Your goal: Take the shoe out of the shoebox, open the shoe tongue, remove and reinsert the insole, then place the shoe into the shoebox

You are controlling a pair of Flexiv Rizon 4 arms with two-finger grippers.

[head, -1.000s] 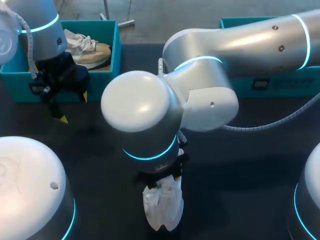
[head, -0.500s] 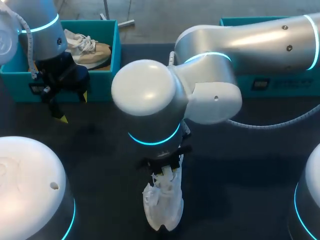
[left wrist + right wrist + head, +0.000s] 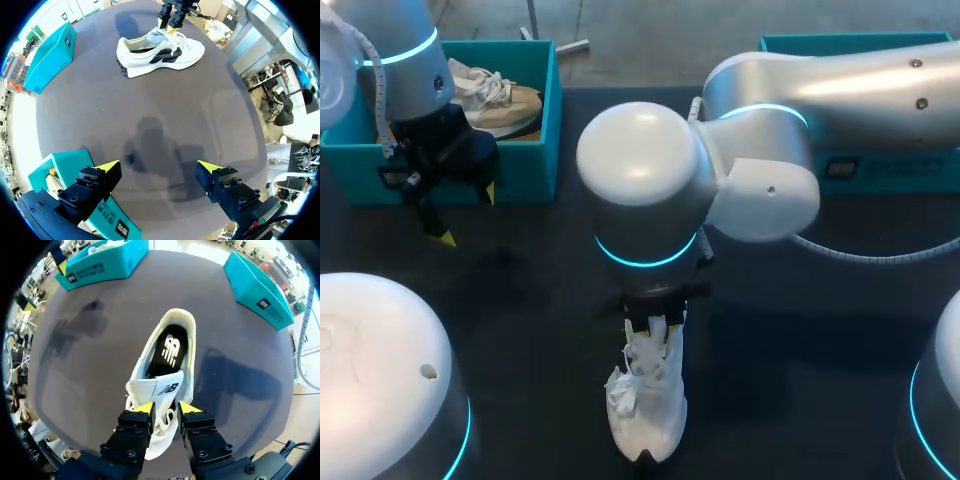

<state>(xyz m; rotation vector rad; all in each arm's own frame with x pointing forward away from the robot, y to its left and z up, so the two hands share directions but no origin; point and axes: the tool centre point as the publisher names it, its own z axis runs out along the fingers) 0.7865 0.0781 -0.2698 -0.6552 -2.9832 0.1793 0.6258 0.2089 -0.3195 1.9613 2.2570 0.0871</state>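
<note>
We note the right arm has swung rightward; the right pincer sits over the laces of the white shoe on the table, grip we cannot tell. The left pincer hangs spread beside the shoebox

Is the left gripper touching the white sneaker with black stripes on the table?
Apart. In the left wrist view the left gripper hangs open over bare dark table, and the white sneaker with black stripes lies well ahead of it.
</note>
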